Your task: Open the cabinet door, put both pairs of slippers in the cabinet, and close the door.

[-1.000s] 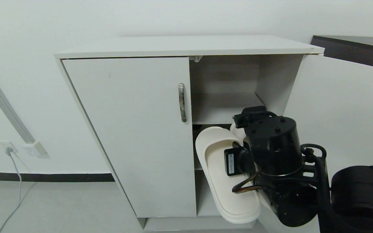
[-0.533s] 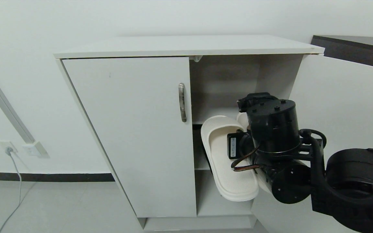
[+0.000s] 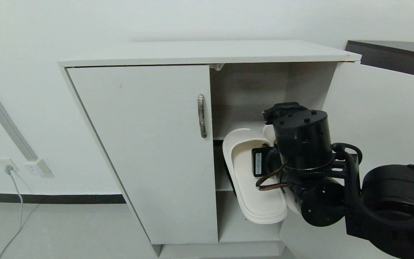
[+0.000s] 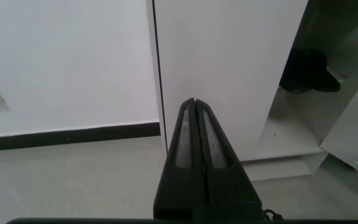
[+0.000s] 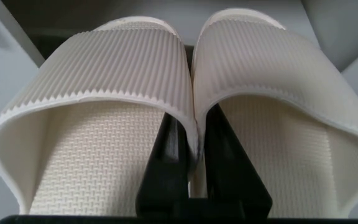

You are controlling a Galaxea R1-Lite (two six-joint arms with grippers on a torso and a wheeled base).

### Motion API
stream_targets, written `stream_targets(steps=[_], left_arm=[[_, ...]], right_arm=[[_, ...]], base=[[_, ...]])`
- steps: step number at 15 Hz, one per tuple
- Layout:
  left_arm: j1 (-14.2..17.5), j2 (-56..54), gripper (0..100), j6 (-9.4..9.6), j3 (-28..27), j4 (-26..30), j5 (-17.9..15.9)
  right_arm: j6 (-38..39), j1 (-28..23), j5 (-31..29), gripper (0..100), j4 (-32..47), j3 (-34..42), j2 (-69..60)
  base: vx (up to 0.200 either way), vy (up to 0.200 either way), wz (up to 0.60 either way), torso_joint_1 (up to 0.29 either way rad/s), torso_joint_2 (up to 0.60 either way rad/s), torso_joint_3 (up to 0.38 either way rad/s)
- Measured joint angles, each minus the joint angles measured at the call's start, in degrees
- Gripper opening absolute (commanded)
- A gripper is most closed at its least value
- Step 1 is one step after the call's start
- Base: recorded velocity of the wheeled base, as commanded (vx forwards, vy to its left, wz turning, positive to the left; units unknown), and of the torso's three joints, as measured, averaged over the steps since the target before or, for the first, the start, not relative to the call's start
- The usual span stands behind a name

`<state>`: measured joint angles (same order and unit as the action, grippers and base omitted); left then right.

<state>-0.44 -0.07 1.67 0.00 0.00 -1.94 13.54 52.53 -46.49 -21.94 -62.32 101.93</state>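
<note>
— So, where is the pair of white slippers (image 3: 250,180) in this frame?

— At the mouth of the cabinet (image 3: 199,52), on its open right side. The toes point up near the front edge of the upper shelf (image 3: 243,127), and the heels hang in front of the lower compartment (image 3: 239,226). The right pincer (image 5: 190,143) pinches the two inner side walls together between its fingers, so the slippers sit side by side.

— How much room is there around them?

— The right door (image 3: 383,118) is swung wide, well clear of the arm. The left door (image 3: 146,151) is shut, and its metal handle (image 3: 201,116) is just beside the nearer slipper. The upper shelf lies bare above the toes.

— And the left pincer (image 4: 194,109)?

— It is pressed together on nothing, low in front of the shut door. Its view shows a dark shape (image 4: 309,68) on a shelf inside; I cannot tell what it is.

— What about the room?

— The cabinet stands against a plain white wall (image 3: 31,72) with a black baseboard (image 3: 49,198), on a pale tiled floor (image 3: 67,230). To the left, a socket (image 3: 7,164) trails a grey cable (image 3: 18,208) down to the floor.
</note>
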Motion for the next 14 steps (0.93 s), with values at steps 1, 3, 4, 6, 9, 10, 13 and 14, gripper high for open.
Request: stream_targets(steps=[1, 3, 4, 6, 9, 10, 13, 14], left_arm=[[0.0, 0.0, 0, 0.0, 0.0, 0.0, 0.0], [0.0, 0.0, 0, 0.0, 0.0, 0.0, 0.0], [0.04, 0.0, 0, -0.01, 0.0, 0.02, 0.02], [-0.05, 0.0, 0, -0.01, 0.0, 0.0, 0.02], [0.04, 0.0, 0, -0.01, 0.0, 0.0, 0.0], [0.02, 0.0, 0, -0.01, 0.0, 0.0, 0.0], [0.0, 0.0, 0, 0.0, 0.0, 0.0, 0.0], [0.0, 0.0, 0, -0.01, 0.0, 0.0, 0.02]], right_arm=[[-0.05, -0.07, 0.02, 0, 0.0, -0.05, 0.0], [-0.09, -0.18, -0.01, 0, -0.02, -0.17, 0.06], [-0.16, -0.13, -0.01, 0, 0.0, -0.41, 0.09], [-0.93, -0.38, 0.13, 0, -0.02, -1.21, 0.33], [-1.43, -1.54, 0.38, 0, 0.02, -3.47, 2.05], [-1.43, -2.12, 0.49, 0, -0.13, -4.9, 3.17], [-1.48, -4.68, 1.1, 0, 0.49, -9.86, 6.84], [-1.5, -5.45, 1.96, 0, 1.63, -11.85, 7.94]], base=[[0.2, 0.0, 0.0, 0.002, 0.01, -0.002], [0.2, 0.0, 0.0, 0.01, 0.0, 0.0], [0.2, 0.0, 0.0, 0.002, 0.01, -0.002], [0.0, 0.0, 0.0, 0.0, 0.0, 0.0], [0.0, 0.0, 0.0, 0.0, 0.0, 0.0], [0.0, 0.0, 0.0, 0.0, 0.0, 0.0], [0.0, 0.0, 0.0, 0.0, 0.0, 0.0], [0.0, 0.0, 0.0, 0.0, 0.0, 0.0]])
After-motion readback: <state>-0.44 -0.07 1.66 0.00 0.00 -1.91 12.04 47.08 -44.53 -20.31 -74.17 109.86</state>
